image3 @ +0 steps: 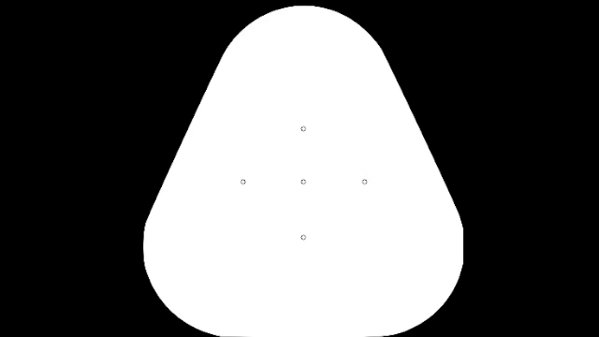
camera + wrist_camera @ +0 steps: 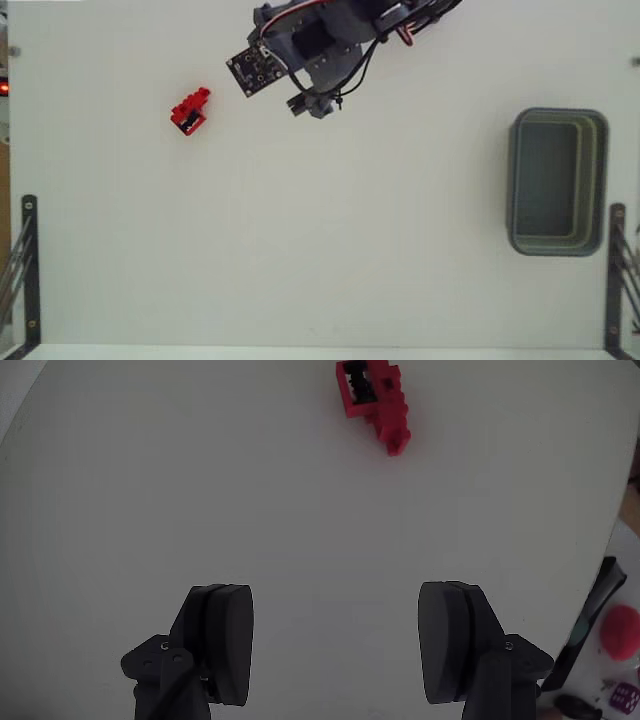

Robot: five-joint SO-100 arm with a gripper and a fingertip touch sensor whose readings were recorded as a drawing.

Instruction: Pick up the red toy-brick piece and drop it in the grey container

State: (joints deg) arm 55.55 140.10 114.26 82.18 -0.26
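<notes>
In the fixed view we look straight down on a white tabletop (image 2: 300, 250). The red toy-brick piece (image 2: 190, 110) lies toward the upper left, a small bright red cluster with an irregular outline: a stepped run of studs along one edge and a dark gap at its lower end. It sits alone on the bare surface, near the arm (image 2: 320, 50) but apart from it; the arm comes in from the top edge, with a dark circuit board (image 2: 252, 68) facing the brick. The grey container (image 2: 558, 182) stands at the far right, well apart from the brick, a rounded-rectangular grey-green tub with a thick lighter rim and a darker inside, far larger than the brick. In this view we cannot make out the fingertips.

In the wrist view we see the gripper (image 2: 340, 645) at the bottom of the frame, its jaws spread wide with only bare tabletop between the two dark fingers (image 2: 225, 645); they hold nothing. The brick (image 2: 375, 400) lies at the top edge, well ahead of the jaws and slightly right of centre, showing a squarish red block with a dark hollow and a narrower studded tail
</notes>
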